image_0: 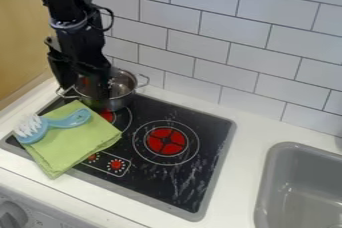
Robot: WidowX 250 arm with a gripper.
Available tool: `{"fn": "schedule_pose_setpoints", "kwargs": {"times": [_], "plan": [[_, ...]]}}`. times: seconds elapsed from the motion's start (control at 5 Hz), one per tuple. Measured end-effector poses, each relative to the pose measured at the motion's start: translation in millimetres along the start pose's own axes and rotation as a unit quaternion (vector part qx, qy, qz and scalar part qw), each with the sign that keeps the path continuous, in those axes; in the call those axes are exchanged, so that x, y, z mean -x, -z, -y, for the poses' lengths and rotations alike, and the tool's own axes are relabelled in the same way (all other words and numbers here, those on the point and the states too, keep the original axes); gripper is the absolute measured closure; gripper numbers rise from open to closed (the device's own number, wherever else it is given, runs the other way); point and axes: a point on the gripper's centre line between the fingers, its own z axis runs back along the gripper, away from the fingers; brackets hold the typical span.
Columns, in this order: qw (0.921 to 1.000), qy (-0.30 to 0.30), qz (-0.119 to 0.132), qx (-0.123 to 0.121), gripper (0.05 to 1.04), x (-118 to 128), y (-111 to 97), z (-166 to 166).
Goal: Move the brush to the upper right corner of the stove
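On my far left, a tan panel (23, 32) meets the white table (248, 122); a grey-rimmed black stove (157, 179) is set into the table, with a folded green cloth (80, 144) over its left part. A metal pot (123, 103) stands at the stove's back left, a red-marked burner (166, 141) lies right of it, and white wall tiles (180, 37) run behind. At the right is a grey sink (294, 174).

A knob (12, 216) at lower left is cut off, the pot and cloth partly cover another burner (107, 116), my tool (85, 89) hides some of the pot's inside, and the sink runs out of view.

The blue brush (67, 121), white bristles leftward, lies on the cloth, below and left of my tool in the camera view, apart from it. My tool hangs at the pot; it stands wide open.
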Motion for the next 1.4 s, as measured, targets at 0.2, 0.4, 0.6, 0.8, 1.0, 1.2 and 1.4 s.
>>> {"fn": "schedule_pose_setpoints", "kwargs": {"times": [0.2,0.4,0.6,0.8,1.0,1.2,1.4], "plan": [[0.9986,0.044,-0.027,-0.009,0.085,9,0,-3],[0.9963,0.072,-0.047,-0.004,0.085,16,3,-7],[0.9956,0.072,-0.061,-0.001,0.085,24,7,-15],[0.9945,0.069,-0.079,-0.002,0.085,31,16,-19],[0.9948,0.058,-0.084,0.0,0.085,41,22,-24],[0.9936,0.063,-0.094,0.005,0.085,44,27,-23],[0.9938,0.043,-0.102,0.012,0.085,52,31,-30]]}}
